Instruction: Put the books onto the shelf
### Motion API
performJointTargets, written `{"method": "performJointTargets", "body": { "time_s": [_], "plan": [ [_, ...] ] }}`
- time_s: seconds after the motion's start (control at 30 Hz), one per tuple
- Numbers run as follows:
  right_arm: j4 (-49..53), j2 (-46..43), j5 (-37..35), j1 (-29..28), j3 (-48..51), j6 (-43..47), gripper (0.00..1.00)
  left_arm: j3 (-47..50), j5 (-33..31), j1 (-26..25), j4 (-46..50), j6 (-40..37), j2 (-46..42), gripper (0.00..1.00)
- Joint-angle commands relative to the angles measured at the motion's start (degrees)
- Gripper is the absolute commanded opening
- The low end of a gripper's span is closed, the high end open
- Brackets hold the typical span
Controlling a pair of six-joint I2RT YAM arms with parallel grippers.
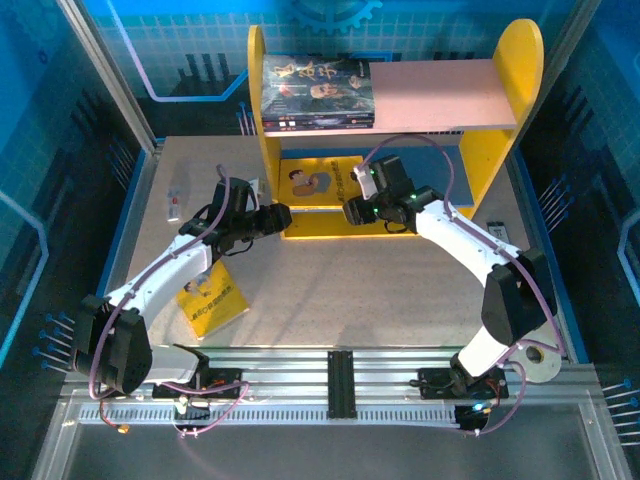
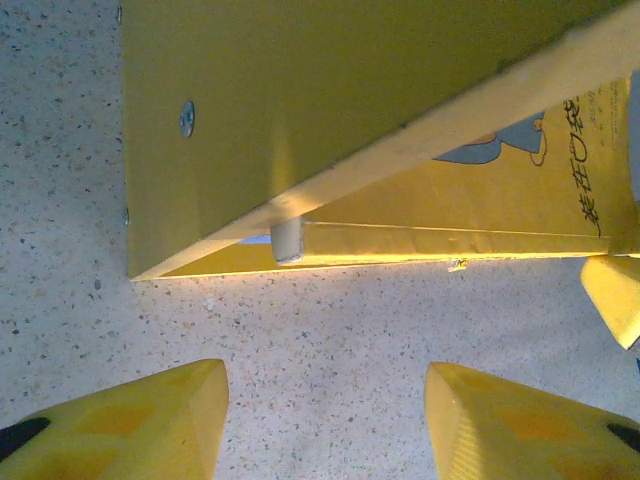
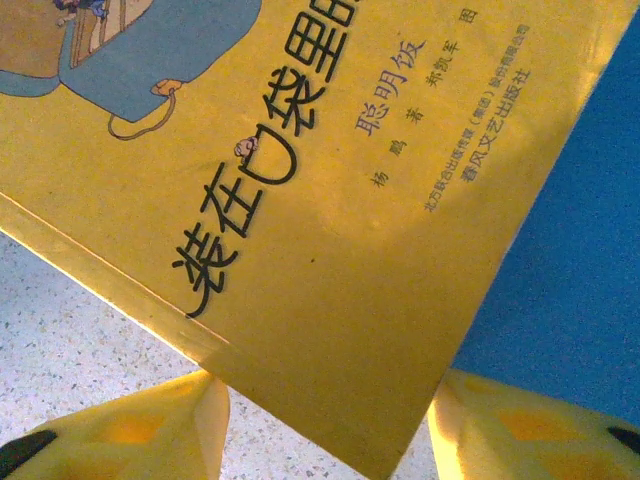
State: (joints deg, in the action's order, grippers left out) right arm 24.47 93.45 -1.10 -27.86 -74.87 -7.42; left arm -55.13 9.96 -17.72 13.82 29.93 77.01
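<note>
The shelf (image 1: 520,70) stands at the back, and dark books (image 1: 318,92) lie on its pink upper board. One yellow book (image 1: 310,182) lies flat on the blue lower board, its near edge sticking out over the table. My right gripper (image 1: 352,212) is at that book's near right corner. The wrist view shows this corner of the book (image 3: 330,200) between the open fingers of the right gripper (image 3: 328,400), over the blue board (image 3: 570,250). My left gripper (image 1: 284,216) is open over bare table (image 2: 326,400), just in front of the shelf's yellow left panel (image 2: 300,100). Another yellow book (image 1: 215,300) lies on the table beneath the left arm.
A small white device (image 1: 174,203) lies at the table's left. A dark flat item (image 1: 497,232) rests by the shelf's right panel. A short peg sticks out from the inner side of the shelf's left panel. Blue walls close in the table on both sides.
</note>
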Motion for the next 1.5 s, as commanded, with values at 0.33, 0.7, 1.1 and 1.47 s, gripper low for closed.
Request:
{"method": "performJointTargets", "body": {
  "time_s": [0.33,0.7,1.1,1.47],
  "plan": [
    [-0.10,2.08,0.25,-0.71,-3.43,0.83,0.49,-1.91,0.55,0.58,0.81,-1.54,0.09,0.55],
    [-0.30,2.78,0.73,-0.71,-4.31,0.30,0.43,-1.91,0.24,0.84,1.25,-1.77,-0.28,0.55],
    [-0.55,3.44,1.37,-0.71,-4.76,-0.45,0.41,-2.08,0.24,1.15,0.70,-1.90,0.98,0.55],
    [-1.00,2.99,2.06,-0.62,-4.31,-1.13,0.39,-2.65,-0.01,1.19,-0.03,-2.41,3.13,0.55]
  ]
}}
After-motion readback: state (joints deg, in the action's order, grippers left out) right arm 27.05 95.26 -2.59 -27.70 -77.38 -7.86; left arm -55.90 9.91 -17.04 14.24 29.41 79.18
